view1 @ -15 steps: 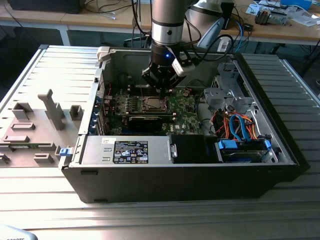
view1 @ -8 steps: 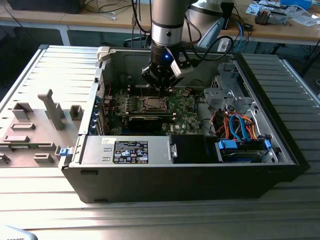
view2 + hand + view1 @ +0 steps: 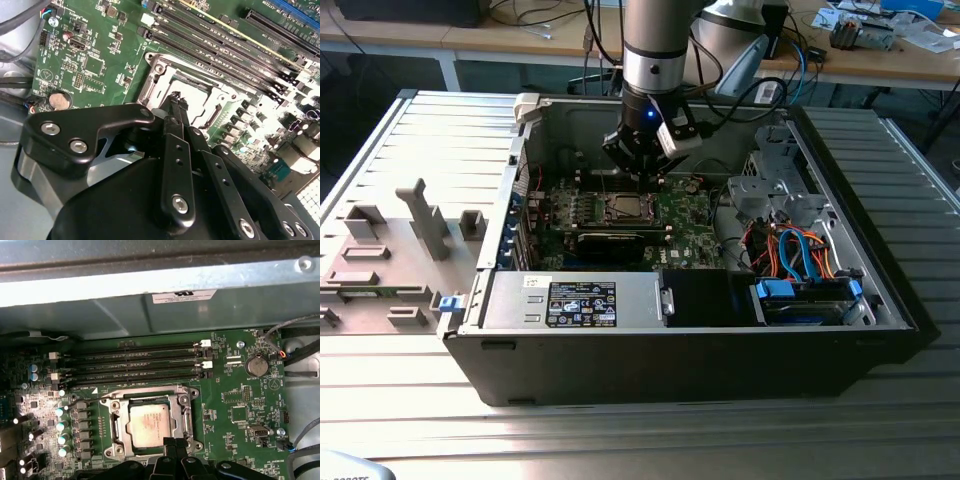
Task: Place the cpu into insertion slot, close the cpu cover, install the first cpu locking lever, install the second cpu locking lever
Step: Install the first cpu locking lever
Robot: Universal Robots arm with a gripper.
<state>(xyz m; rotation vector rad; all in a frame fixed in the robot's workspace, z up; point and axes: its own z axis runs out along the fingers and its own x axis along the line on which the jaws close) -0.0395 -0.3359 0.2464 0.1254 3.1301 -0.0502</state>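
The cpu (image 3: 148, 424) lies flat in the insertion slot (image 3: 625, 207) on the green motherboard (image 3: 240, 410), silver-grey top up. The cpu cover (image 3: 183, 412) is down around it as a silvery frame, the chip showing through its window. My gripper (image 3: 175, 441) is shut, with its black fingers (image 3: 172, 150) together and nothing visible between them. Its tips sit low over one edge of the cover (image 3: 156, 75). In the exterior view the gripper (image 3: 642, 175) hangs inside the open computer case, just behind the socket. I cannot make out how the locking levers stand.
Long black memory slots (image 3: 135, 365) run beside the socket, and a coin battery (image 3: 256, 365) lies beyond them. The case wall (image 3: 150, 305) rises close behind. Cables and blue drive connectors (image 3: 800, 270) fill the exterior view's right. A grey fixture block (image 3: 380, 260) stands outside the case.
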